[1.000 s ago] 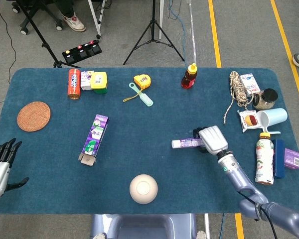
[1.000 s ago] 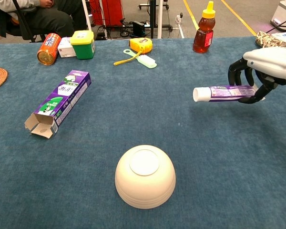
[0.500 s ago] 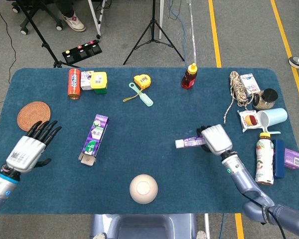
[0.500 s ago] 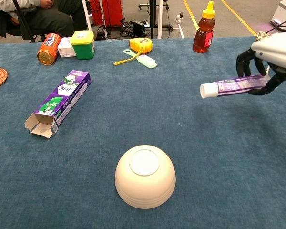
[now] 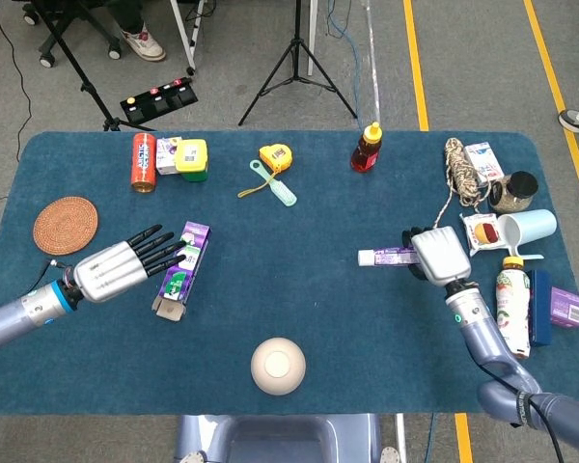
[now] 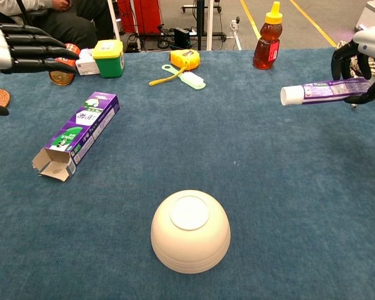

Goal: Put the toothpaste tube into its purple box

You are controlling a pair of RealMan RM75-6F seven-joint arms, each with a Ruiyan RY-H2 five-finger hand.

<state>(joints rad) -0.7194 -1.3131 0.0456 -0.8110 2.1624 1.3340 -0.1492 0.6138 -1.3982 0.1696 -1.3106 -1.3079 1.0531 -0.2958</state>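
The right robot hand (image 5: 440, 255) has lifted the grasped toothpaste tube (image 5: 388, 257); the released left robot hand (image 5: 125, 264) now reaches the purple box (image 5: 181, 264).

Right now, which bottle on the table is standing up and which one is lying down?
The red-brown honey bottle with the yellow cap stands upright at the far edge. The white drink bottle with green and red print lies on its side at the right.

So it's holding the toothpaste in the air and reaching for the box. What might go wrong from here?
The right hand grips the tube only near its tail, so the long free end could sag or slip out.

The left hand comes over the box with fingers spread; it might push the light box instead of grasping it.

The box's open flaps face the table edge, away from the tube, so lining up cap and opening may fail.
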